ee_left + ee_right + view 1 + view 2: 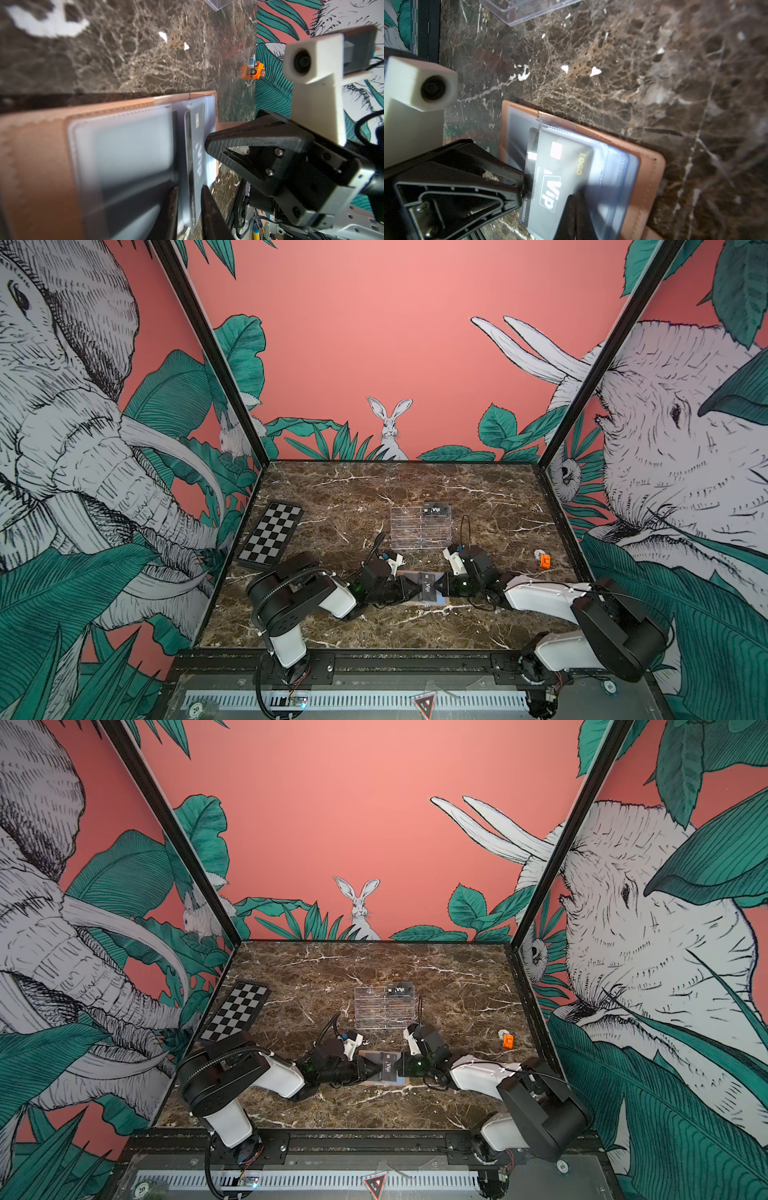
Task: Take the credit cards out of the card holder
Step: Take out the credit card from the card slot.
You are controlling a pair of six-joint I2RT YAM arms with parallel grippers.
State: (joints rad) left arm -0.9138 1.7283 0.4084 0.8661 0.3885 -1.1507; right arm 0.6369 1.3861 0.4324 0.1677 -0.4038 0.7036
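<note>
A black "Vip" credit card [556, 178] pokes partway from a clear plastic sleeve [614, 166] of the open tan leather-look card holder [651, 178], front-centre on the brown marble bench [374, 489], the jaws of the left gripper [188, 188] narrowly straddling the card's edge, those of the right gripper [208, 143] pinched shut on the sleeve.

We look down on the card holder [409, 576] from high above in both top views; both wrist views face it closely, from opposite ends.
</note>
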